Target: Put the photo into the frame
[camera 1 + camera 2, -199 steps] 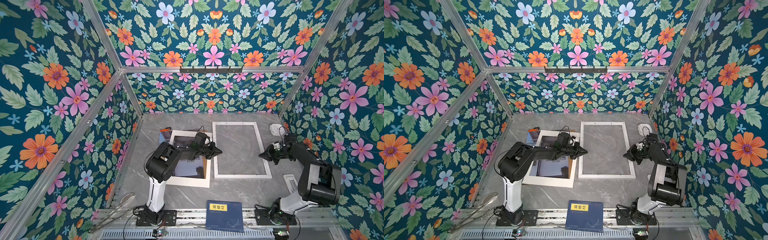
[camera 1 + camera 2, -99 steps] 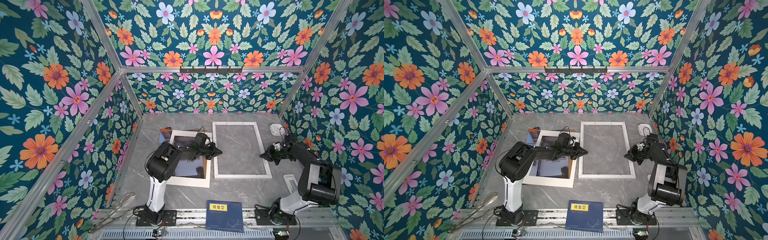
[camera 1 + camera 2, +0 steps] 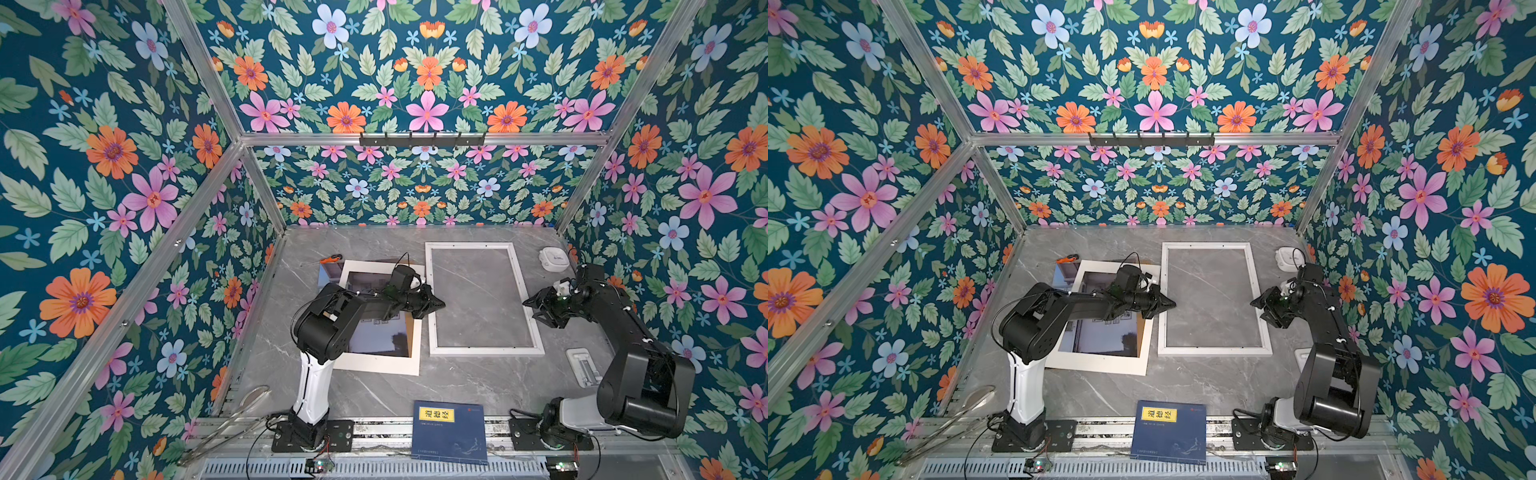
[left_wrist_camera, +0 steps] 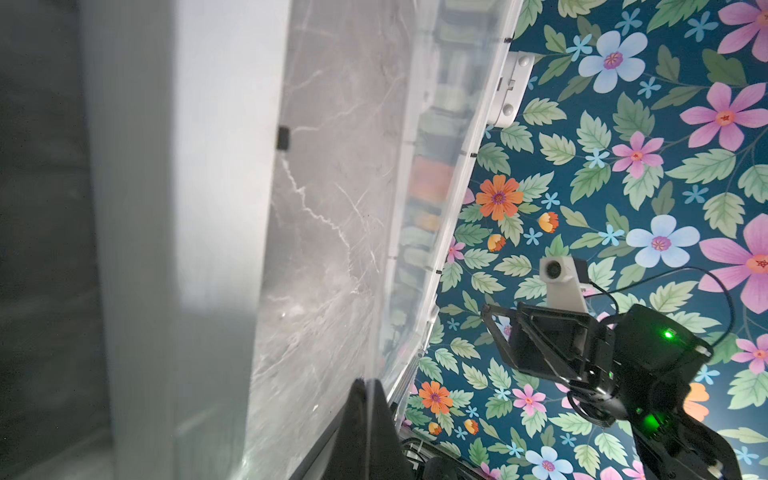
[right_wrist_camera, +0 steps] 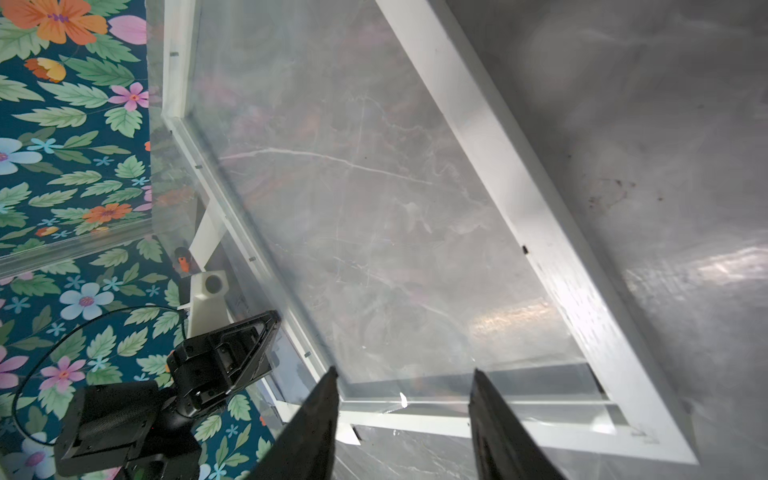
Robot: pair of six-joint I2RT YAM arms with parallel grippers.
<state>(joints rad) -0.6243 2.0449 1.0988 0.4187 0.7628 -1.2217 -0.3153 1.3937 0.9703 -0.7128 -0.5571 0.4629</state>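
The white frame lies flat right of the table's middle, with a clear pane over its opening. My left gripper is shut on the pane's edge at the frame's left rail. At the right rail my right gripper stands open, its fingers clear of the pane's other edge. The photo lies to the left under a white card mat, showing through its window and partly hidden by the left arm.
A brown backing board shows at the mat window's right side. A blue book rests at the front edge. A white round device is at the back right, a white stand at the right, and an orange tool behind the mat.
My right gripper has opened at the frame's right rail, letting go of the pane's edge. The left gripper has stayed shut in the same place.
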